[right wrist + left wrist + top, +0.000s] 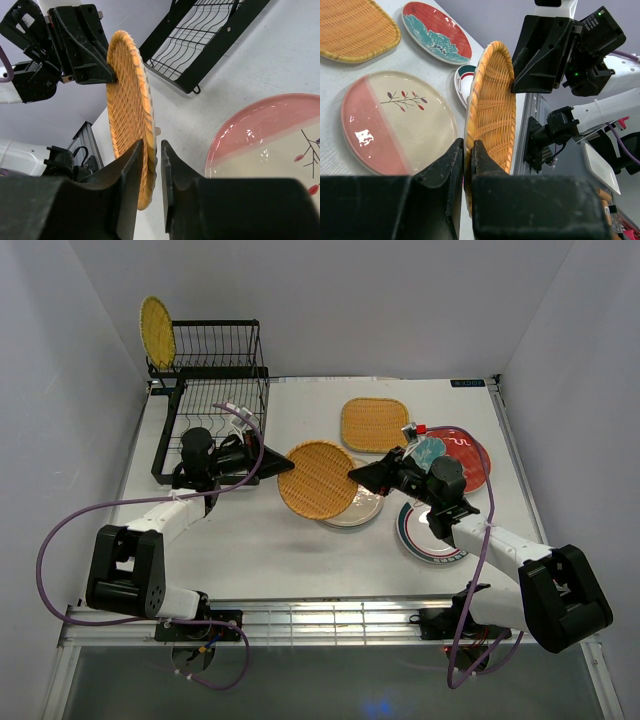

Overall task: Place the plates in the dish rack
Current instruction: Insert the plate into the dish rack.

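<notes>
A round yellow-orange woven plate (318, 478) is held tilted above the table's middle, between both arms. My left gripper (283, 468) is shut on its left rim (492, 100); the fingers (482, 160) pinch it. My right gripper (360, 476) straddles the opposite rim (127, 100). One finger (132, 165) touches the plate and a thin gap shows at the other. The black wire dish rack (215, 425) sits at the back left, with another round woven plate (157, 332) upright in its rear tier.
A rounded-square woven plate (375, 424), a red plate with a teal pattern (465, 455), a pink-and-white plate (355, 508) and a white plate with green rim rings (425, 535) lie flat to the right. The pink-and-white plate is just under the held plate.
</notes>
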